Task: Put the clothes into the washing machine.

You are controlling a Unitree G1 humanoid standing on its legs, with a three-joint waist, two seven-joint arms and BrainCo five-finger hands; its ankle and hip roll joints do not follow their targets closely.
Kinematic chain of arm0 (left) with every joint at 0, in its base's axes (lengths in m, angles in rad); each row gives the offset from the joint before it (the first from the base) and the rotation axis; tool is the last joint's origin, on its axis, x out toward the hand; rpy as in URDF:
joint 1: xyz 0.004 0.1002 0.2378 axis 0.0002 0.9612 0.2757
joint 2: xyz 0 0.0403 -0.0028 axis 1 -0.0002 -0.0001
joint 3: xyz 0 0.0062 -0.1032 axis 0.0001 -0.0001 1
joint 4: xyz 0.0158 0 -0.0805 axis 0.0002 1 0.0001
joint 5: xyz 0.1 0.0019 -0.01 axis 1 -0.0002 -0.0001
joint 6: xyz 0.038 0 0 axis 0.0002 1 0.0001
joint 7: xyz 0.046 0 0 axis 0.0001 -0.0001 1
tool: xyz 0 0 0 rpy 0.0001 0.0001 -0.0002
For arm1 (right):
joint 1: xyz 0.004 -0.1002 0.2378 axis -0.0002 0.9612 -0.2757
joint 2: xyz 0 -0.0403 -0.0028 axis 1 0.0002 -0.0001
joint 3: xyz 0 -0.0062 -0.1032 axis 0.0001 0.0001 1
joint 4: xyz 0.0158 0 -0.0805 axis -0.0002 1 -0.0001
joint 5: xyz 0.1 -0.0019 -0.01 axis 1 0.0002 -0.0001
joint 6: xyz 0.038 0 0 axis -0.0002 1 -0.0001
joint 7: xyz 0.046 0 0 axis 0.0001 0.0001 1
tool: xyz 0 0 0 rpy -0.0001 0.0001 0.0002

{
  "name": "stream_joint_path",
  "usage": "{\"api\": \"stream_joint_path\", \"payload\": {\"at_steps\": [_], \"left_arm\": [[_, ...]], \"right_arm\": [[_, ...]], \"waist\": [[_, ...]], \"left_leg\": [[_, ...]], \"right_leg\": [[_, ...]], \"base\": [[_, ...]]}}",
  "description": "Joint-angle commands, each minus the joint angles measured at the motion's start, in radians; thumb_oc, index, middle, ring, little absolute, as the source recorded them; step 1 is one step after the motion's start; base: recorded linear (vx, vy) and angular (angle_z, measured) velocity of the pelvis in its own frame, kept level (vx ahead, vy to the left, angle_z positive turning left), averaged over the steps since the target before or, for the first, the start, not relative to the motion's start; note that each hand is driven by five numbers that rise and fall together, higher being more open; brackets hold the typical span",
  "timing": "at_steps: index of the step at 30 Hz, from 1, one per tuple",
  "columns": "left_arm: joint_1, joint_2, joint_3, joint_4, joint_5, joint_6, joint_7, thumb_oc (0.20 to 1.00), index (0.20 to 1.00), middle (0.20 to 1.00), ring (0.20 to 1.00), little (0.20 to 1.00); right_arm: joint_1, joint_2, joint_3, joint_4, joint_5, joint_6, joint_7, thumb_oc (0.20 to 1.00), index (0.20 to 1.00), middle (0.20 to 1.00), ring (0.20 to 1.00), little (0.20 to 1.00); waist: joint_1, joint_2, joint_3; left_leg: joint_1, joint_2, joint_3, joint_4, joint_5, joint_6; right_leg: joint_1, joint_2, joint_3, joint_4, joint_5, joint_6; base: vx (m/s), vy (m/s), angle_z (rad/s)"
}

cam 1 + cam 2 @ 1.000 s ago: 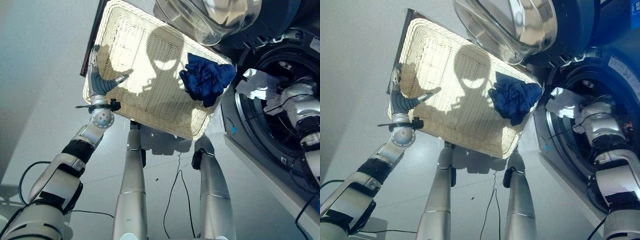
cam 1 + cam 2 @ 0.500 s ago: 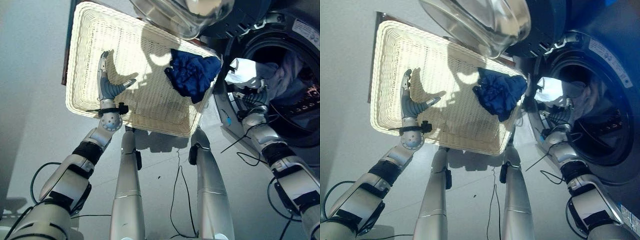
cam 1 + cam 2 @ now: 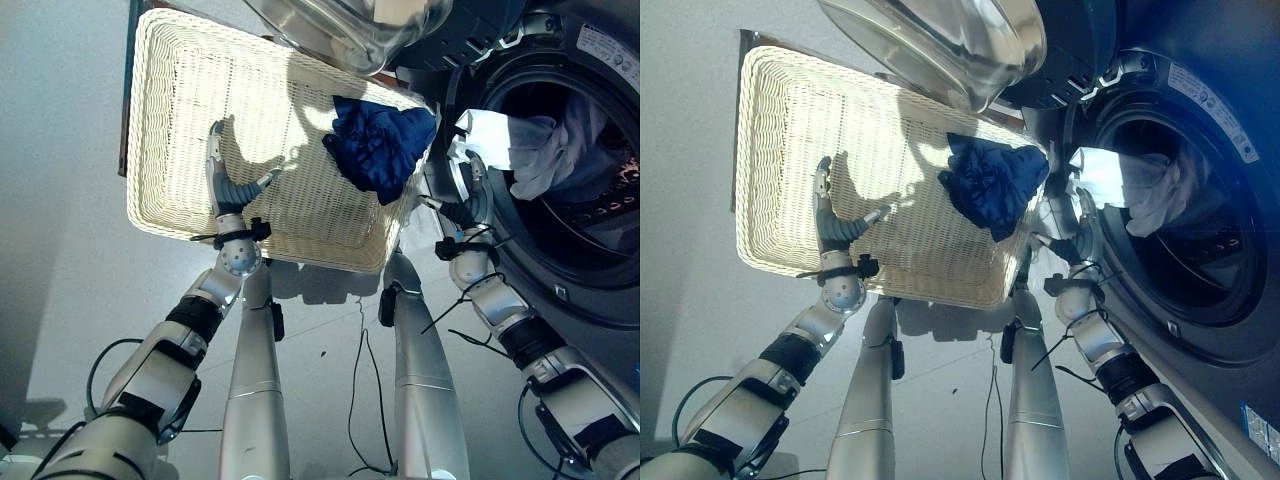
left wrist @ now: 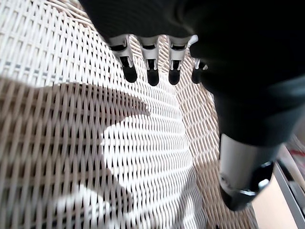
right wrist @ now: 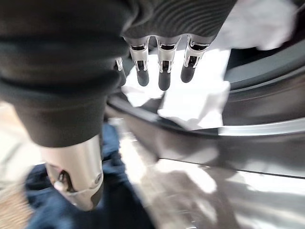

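A blue garment (image 3: 382, 145) lies at the right end of the wicker basket (image 3: 170, 120), upper centre of the frame. White clothes (image 3: 525, 150) hang in the washing machine (image 3: 1200, 300) mouth at right. The right hand (image 3: 465, 205), fingers straight and empty, sits at the drum rim just beside the basket. The left hand (image 3: 228, 180) hovers open over bare wicker. The right hand should probably reach across, gather the blue folds fully, then lift clear of the basket wall.
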Motion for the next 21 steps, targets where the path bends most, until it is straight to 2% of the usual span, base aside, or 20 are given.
{"api": "stream_joint_path", "payload": {"at_steps": [1,2,5,14,19,21], "left_arm": [[0.015,-0.028,0.068,-0.021,0.047,-0.002,0.038,1.0,1.0,1.0,1.0,1.0],[0.021,-0.033,0.074,-0.017,0.046,0.002,0.04,1.0,1.0,1.0,1.0,1.0],[0.023,-0.035,0.079,-0.014,0.037,0.007,0.036,1.0,1.0,1.0,1.0,1.0],[0.02,-0.047,0.078,-0.009,0.041,-0.002,0.027,1.0,1.0,1.0,1.0,1.0],[0.002,-0.048,0.077,-0.007,0.039,0.005,0.012,1.0,1.0,1.0,1.0,1.0],[-0.003,-0.044,0.076,-0.005,0.033,0.006,0.006,1.0,1.0,1.0,1.0,1.0]], "right_arm": [[0.05,-0.018,0.006,-0.121,-0.151,-0.074,-0.06,1.0,1.0,1.0,1.0,1.0],[0.047,-0.021,0.015,-0.148,-0.213,-0.088,-0.074,1.0,1.0,1.0,1.0,1.0],[0.034,-0.031,0.031,-0.175,-0.272,-0.107,-0.091,1.0,1.0,1.0,1.0,1.0],[-0.004,-0.047,0.073,-0.188,-0.33,-0.135,-0.09,1.0,1.0,1.0,1.0,1.0],[-0.051,-0.055,0.104,-0.169,-0.345,-0.142,-0.054,1.0,1.0,1.0,1.0,1.0],[-0.061,-0.057,0.121,-0.159,-0.351,-0.122,-0.025,1.0,1.0,1.0,1.0,1.0]], "waist": [[-0.017,0.022,-0.02],[-0.016,0.025,-0.02],[-0.014,0.028,-0.02],[-0.003,0.031,-0.02],[0.004,0.031,-0.02],[0.007,0.031,-0.02]], "left_leg": [[-0.032,-0.075,0.03,0.06,0.0,0.083],[-0.031,-0.074,0.03,0.06,0.002,0.084],[-0.033,-0.072,0.029,0.063,0.005,0.082],[-0.038,-0.076,0.022,0.068,0.007,0.084],[-0.04,-0.079,0.015,0.073,0.008,0.082],[-0.039,-0.08,0.014,0.073,0.009,0.081]], "right_leg": [[0.06,0.077,-0.075,-0.074,0.064,0.002],[0.06,0.076,-0.073,-0.072,0.062,0.003],[0.062,0.074,-0.073,-0.068,0.06,0.004],[0.061,0.072,-0.078,-0.064,0.059,0.004],[0.059,0.071,-0.082,-0.06,0.059,0.005],[0.06,0.07,-0.084,-0.06,0.06,0.005]], "base": [[0.0,0.036,-0.01],[0.0,0.032,-0.01],[0.0,0.0,0.0],[0.0,0.0,0.0],[0.0,0.0,0.0],[0.0,0.0,0.0]]}}
